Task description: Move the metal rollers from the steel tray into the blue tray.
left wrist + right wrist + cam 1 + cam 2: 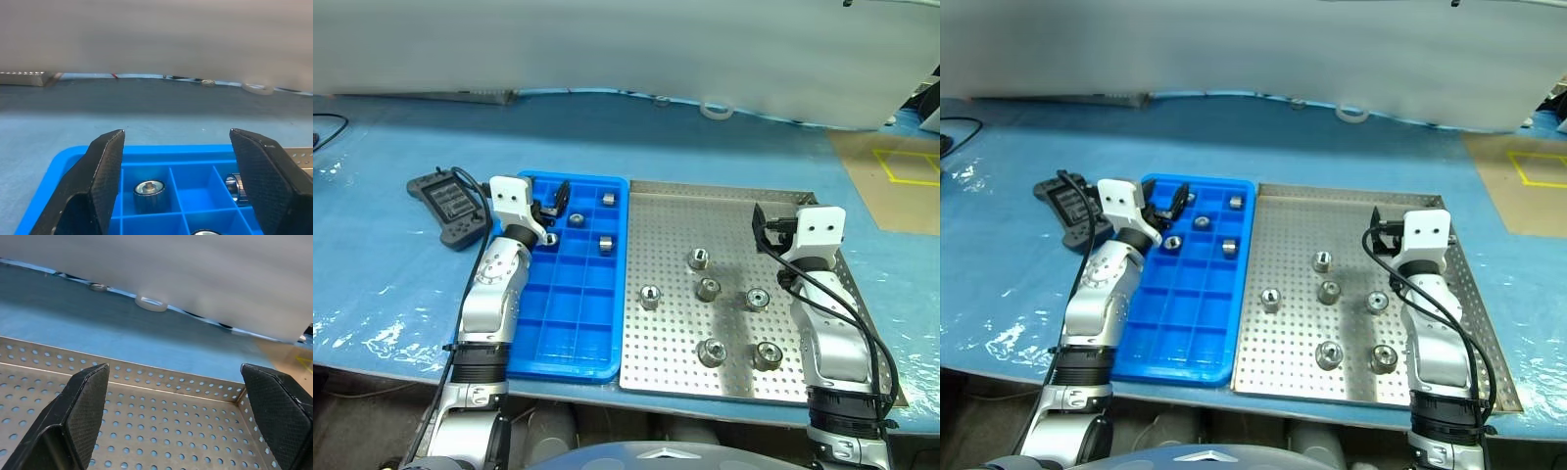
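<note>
Steel, small, rigid and likely slippery, six metal rollers sit on the steel tray to the left of and nearer than the right gripper, best pinched across their sides, while both jaws stand released, the left gripper over the blue tray.

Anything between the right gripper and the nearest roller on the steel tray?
No. In the left eye view, only bare perforated steel tray floor lies between the open right gripper and the nearest roller.
</note>
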`<state>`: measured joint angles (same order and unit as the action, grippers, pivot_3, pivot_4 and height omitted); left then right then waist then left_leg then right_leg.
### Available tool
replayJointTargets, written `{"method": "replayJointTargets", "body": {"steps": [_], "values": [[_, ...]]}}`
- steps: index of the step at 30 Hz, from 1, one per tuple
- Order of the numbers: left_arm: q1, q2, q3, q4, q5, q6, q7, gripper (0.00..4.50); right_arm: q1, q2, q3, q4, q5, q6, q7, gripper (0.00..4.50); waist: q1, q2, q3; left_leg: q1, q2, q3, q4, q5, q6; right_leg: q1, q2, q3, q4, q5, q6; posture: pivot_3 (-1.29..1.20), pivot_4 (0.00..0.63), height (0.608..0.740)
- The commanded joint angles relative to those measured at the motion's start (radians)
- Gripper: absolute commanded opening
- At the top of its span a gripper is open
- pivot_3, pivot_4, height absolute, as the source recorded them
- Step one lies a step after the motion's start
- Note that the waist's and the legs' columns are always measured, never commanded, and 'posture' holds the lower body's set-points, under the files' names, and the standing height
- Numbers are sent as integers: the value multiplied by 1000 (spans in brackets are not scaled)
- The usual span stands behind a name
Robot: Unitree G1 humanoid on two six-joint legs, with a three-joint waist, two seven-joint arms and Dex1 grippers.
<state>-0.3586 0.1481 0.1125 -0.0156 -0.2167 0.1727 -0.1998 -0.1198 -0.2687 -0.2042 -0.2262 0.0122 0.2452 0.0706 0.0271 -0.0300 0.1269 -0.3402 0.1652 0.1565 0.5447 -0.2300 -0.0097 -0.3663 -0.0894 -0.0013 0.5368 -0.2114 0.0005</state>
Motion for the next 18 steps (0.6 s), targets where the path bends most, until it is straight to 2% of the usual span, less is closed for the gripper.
{"method": "replayJointTargets", "body": {"steps": [1, 5, 12, 18], "values": [[-31, -4, -3, -38, -4, -9, 3, 3600, -24, -11, -6, -24, 3, -21, 5, 4500, 0, 0, 0, 0, 0, 0, 0, 0, 0, 0, 0, 0, 0, 0, 0, -14, 150, 740], [-49, -9, 5, -36, -12, -11, 6, 3600, -36, -22, -9, -13, 1, -14, 11, 4500, 3, 0, 0, 0, 0, 0, 0, 0, 0, 0, 0, 0, 0, 0, 0, -39, 150, 740], [-54, 65, 23, 19, -8, -28, -50, 3600, -15, -26, -31, -35, -1, -6, -2, 4500, -2, 0, 0, 0, 0, 0, 0, 0, 0, 0, 1, 0, 0, 1, 1, -79, 150, 740], [-88, 39, -16, 22, -28, -2, -87, 3600, 38, 12, -21, -102, -4, 3, -27, 4500, -2, 0, 0, 0, 0, 0, 0, 0, 0, 0, 0, 0, 0, 0, 1, -125, 150, 740]]}}
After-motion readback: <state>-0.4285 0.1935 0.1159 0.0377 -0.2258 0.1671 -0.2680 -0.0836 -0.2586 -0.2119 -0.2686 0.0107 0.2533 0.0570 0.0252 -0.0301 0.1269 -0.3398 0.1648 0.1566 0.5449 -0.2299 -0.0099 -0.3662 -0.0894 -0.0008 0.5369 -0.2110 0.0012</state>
